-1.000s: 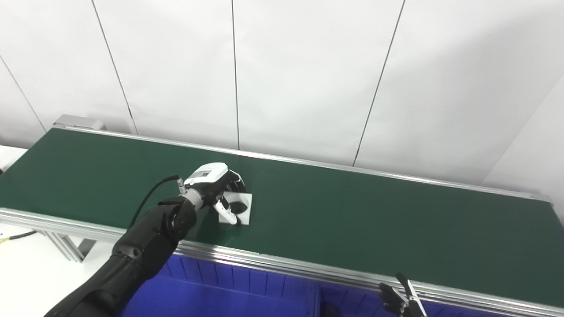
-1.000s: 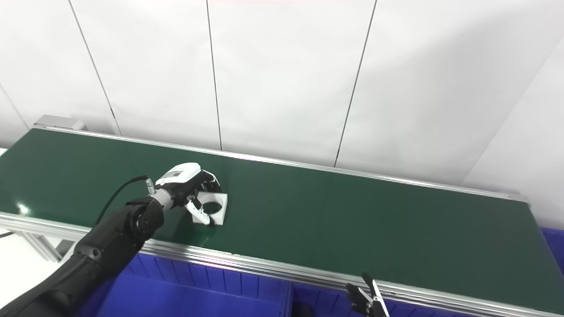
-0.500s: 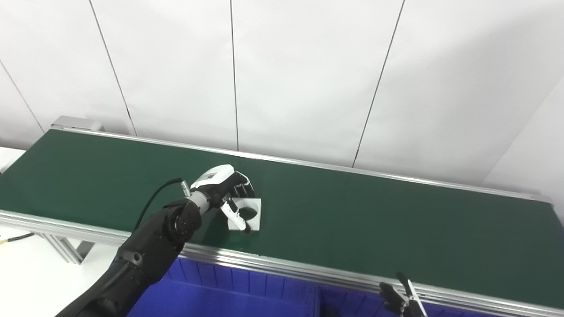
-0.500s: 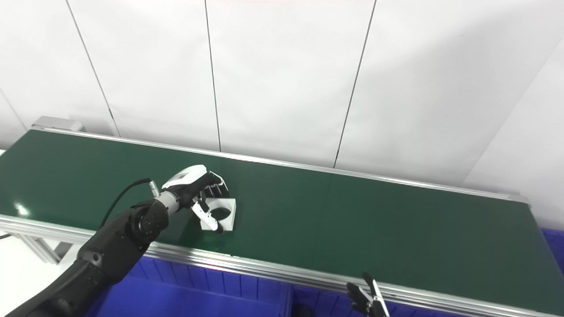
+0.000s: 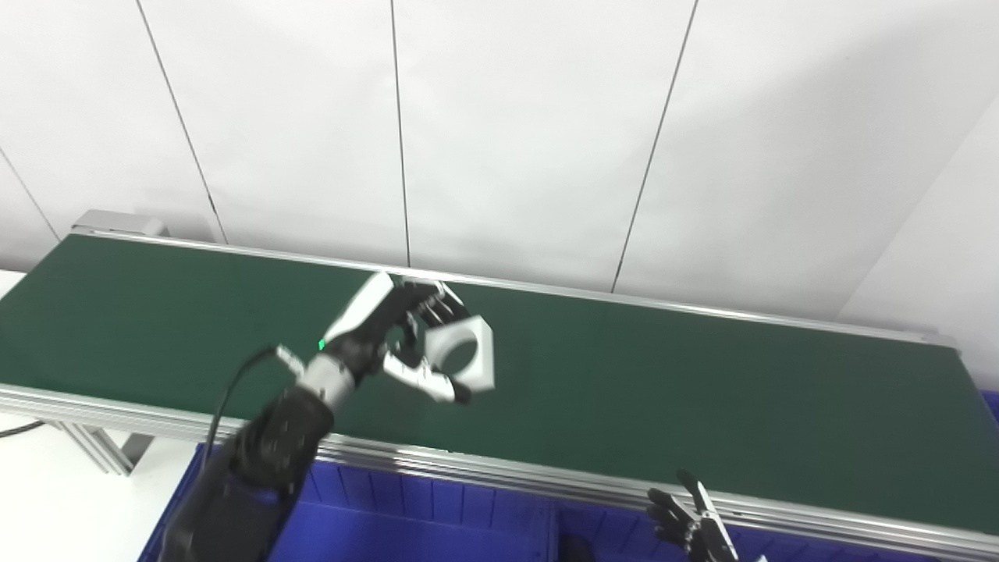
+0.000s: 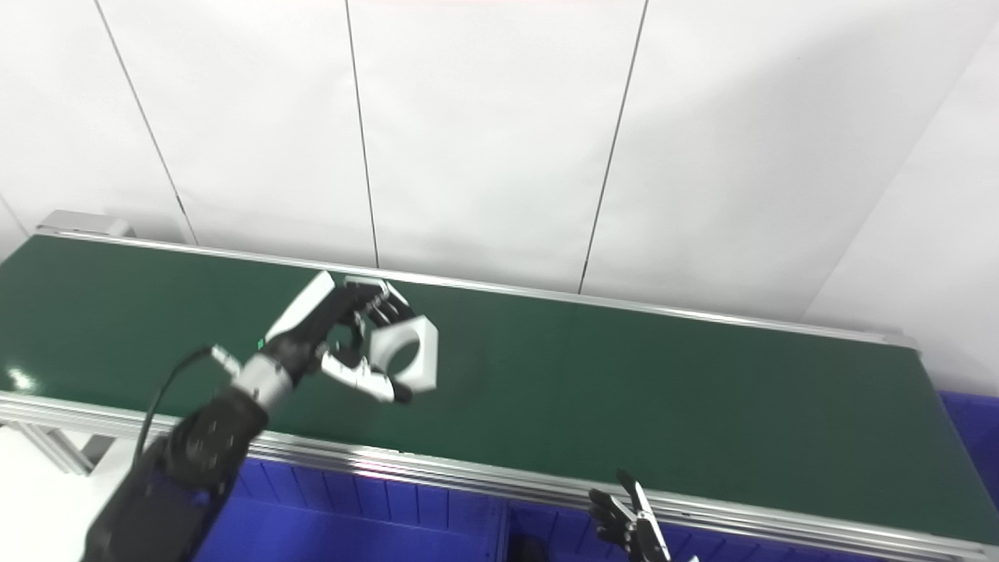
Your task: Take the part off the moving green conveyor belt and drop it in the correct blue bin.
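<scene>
The part is a white square block (image 5: 463,355) with a round hole, also seen in the right eye view (image 6: 406,356). My left hand (image 5: 386,332) is shut on it, fingers behind and thumb below, and holds it in the air above the green conveyor belt (image 5: 702,406). My right hand (image 5: 691,527) is low at the bottom edge, in front of the belt's near rail, fingers apart and empty. A blue bin (image 5: 437,523) lies below the belt's near edge.
The belt has aluminium rails along its near side (image 5: 546,484) and far side (image 5: 702,312). A white panelled wall (image 5: 507,133) stands behind. A second blue bin (image 6: 968,437) shows at the far right. A black cable (image 5: 234,382) runs from my left wrist.
My left hand has closed on the white block and lifted it off the belt, moving up and to the right. The right hand has stayed low. The camera has shifted slightly.
</scene>
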`<act>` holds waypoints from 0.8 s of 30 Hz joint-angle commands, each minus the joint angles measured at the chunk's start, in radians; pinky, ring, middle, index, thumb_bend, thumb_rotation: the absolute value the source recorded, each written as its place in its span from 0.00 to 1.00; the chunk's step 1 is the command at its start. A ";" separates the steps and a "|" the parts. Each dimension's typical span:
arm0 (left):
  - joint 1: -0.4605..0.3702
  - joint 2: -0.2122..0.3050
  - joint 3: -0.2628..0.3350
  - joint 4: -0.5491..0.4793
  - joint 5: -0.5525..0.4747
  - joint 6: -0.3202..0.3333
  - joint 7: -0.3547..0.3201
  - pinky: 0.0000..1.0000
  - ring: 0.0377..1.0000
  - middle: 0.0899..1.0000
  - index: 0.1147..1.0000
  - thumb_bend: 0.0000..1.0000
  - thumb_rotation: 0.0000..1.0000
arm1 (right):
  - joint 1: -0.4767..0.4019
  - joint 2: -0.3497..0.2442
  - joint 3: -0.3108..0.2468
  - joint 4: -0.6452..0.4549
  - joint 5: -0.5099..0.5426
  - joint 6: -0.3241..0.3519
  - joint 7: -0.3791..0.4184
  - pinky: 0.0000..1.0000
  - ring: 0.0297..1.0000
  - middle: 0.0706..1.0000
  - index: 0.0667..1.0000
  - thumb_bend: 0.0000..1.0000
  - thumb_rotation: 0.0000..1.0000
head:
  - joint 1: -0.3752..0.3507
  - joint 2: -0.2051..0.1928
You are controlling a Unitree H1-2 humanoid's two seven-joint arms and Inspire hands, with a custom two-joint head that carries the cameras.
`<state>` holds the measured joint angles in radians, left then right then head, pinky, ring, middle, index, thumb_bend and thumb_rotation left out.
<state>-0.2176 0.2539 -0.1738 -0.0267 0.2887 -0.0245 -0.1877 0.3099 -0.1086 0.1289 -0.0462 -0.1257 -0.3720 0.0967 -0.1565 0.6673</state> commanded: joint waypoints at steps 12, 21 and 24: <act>0.189 0.020 -0.032 0.027 -0.004 -0.180 0.001 0.23 0.27 0.39 0.43 0.51 0.00 | 0.018 0.044 0.019 -0.112 -0.072 0.068 -0.015 0.82 0.84 0.85 0.98 0.72 0.82 | -0.105 0.057; 0.208 0.064 -0.082 0.039 0.049 -0.111 -0.072 0.21 0.25 0.36 0.43 0.51 0.00 | 0.019 0.059 0.025 -0.142 -0.082 0.097 -0.023 0.80 0.84 0.86 0.97 0.72 0.82 | -0.132 0.099; 0.201 0.071 -0.102 0.015 0.083 -0.024 -0.113 0.24 0.29 0.37 0.43 0.51 0.00 | 0.018 0.061 0.024 -0.151 -0.087 0.110 -0.023 0.81 0.84 0.86 0.97 0.72 0.82 | -0.126 0.113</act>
<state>0.0096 0.3111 -0.2743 0.0306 0.3618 -0.0734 -0.2862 0.3334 -0.0559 0.1515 -0.1506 -0.2136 -0.2638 0.0860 -0.2853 0.7731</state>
